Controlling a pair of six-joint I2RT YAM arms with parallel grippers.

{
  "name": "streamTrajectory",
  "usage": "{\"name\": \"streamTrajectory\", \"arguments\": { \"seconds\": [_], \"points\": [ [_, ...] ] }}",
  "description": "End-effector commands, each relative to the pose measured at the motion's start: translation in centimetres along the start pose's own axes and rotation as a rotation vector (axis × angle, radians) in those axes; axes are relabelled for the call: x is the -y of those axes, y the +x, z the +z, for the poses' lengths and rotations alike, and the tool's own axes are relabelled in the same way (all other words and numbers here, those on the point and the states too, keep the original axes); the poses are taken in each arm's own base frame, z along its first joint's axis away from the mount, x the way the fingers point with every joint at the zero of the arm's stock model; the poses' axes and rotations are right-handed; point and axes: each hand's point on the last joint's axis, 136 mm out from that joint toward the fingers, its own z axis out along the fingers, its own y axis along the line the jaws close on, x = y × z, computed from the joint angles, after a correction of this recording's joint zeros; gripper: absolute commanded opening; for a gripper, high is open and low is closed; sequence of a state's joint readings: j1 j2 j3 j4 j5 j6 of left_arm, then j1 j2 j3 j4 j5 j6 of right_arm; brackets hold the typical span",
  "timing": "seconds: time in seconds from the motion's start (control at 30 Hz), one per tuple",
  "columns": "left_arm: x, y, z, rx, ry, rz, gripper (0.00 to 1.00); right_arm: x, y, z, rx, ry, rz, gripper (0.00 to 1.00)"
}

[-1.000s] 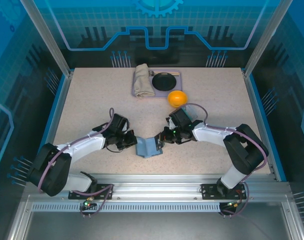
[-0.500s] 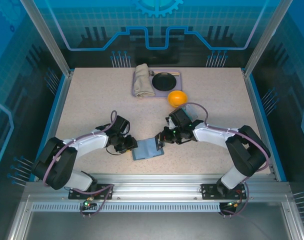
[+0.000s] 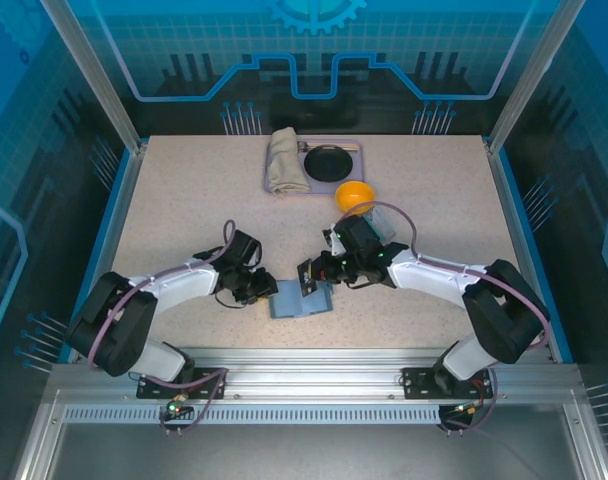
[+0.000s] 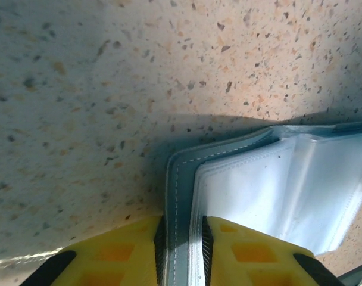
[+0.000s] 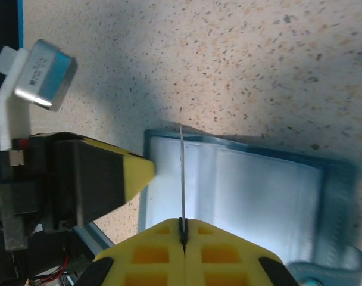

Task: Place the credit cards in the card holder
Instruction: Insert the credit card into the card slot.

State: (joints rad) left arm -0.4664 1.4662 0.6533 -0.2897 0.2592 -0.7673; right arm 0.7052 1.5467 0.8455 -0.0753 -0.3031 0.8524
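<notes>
The slate-blue card holder (image 3: 302,300) lies open on the table near the front edge, its pale inner pockets (image 5: 258,190) facing up. My left gripper (image 3: 268,291) is part open around the wallet's left edge (image 4: 182,196), with the stitched rim between its yellow fingers (image 4: 240,250). My right gripper (image 3: 312,280) is shut on one thin credit card (image 5: 182,173). That card is seen edge-on, standing upright over the middle of the open wallet. The left arm's yellow fingertip (image 5: 136,173) sits at the wallet's corner beside the card. Other cards are out of view.
At the back centre a lilac tray (image 3: 349,148) holds a folded beige cloth (image 3: 282,160) and a dark round dish (image 3: 331,161). An orange round object (image 3: 355,193) sits just behind the right arm. The table's metal front rail (image 3: 314,355) runs close below the wallet.
The right gripper has moved left with the card, from the wallet's right edge to over its middle. The wallet has dropped flatter and opened; the left gripper has opened around its left edge.
</notes>
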Motion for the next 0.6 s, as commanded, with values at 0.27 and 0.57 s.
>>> {"name": "streamTrajectory", "arguments": {
  "seconds": [0.27,0.57],
  "points": [
    [2.9,0.3,1.0,-0.018,0.069,-0.029,0.4,3.0,2.8,2.3,-0.067,0.046,0.077,0.02],
    [1.5,1.5,-0.3,-0.009,0.049,-0.032,0.43,4.6,3.1,2.0,-0.059,0.093,0.087,0.03]
  ]
}}
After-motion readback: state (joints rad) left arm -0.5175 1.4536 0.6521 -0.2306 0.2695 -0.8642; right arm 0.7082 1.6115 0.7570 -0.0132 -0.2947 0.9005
